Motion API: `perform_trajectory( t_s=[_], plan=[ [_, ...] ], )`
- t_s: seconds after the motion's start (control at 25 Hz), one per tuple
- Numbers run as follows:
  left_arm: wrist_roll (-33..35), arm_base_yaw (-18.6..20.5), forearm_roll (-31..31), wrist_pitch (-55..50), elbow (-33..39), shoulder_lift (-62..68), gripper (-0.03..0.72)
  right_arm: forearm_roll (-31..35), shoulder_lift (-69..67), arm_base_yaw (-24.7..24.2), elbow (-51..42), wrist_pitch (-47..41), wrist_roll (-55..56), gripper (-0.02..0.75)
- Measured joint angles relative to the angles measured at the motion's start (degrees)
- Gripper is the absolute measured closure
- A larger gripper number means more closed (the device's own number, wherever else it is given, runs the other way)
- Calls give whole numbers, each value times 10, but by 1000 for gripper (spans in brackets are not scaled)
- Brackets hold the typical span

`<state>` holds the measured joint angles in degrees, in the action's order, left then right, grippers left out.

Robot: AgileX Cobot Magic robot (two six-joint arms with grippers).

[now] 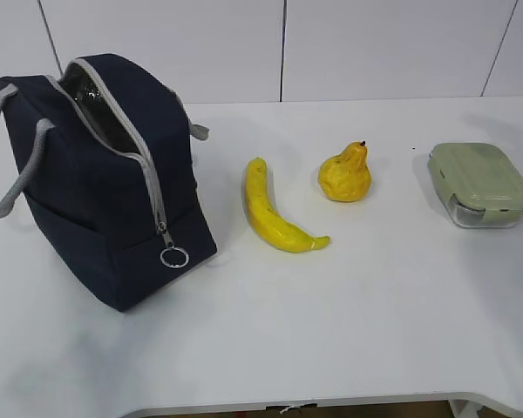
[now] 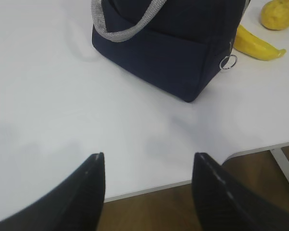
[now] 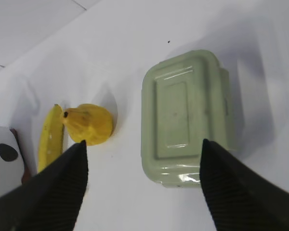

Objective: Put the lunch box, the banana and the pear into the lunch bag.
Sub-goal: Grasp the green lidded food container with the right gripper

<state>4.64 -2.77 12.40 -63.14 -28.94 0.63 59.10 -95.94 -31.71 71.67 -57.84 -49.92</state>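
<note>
The navy lunch bag [image 1: 96, 183] stands at the left with its zipper open and silver lining showing; it also shows in the left wrist view [image 2: 168, 43]. The banana [image 1: 275, 213] lies right of it, the pear [image 1: 346, 174] beyond it, and the lunch box [image 1: 481, 184] with its sage-green lid at the far right. My left gripper [image 2: 148, 159] is open and empty over the table's front edge, well short of the bag. My right gripper [image 3: 142, 144] is open and empty above the lunch box [image 3: 188, 115], with the pear [image 3: 89, 123] and banana [image 3: 51, 137] to its left. Neither gripper shows in the exterior view.
The white table [image 1: 349, 322] ends at a front edge near the left gripper, with brown floor [image 2: 149, 211] below. A white panelled wall [image 1: 331, 43] stands behind the table. The bag's metal ring pull [image 1: 174, 257] hangs at its near end, grey strap handles [image 1: 0, 157] at its left.
</note>
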Motion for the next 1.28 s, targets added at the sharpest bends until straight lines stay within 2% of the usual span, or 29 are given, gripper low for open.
perform_trajectory(
  t_s=[0.24,0.44,1.08,1.28],
  plan=[
    [0,0,0,0,0,0,274,141,-59,-47,-27,-36,-107,151],
    [0,0,0,0,0,0,274,199,-129,-50,-28,-70,-158,151],
    [0,0,0,0,0,0,274,262,-239,-50,-9,-76,-252,150],
    [0,0,0,0,0,0,274,268,-264,-50,15,-83,-265,106]
  ],
)
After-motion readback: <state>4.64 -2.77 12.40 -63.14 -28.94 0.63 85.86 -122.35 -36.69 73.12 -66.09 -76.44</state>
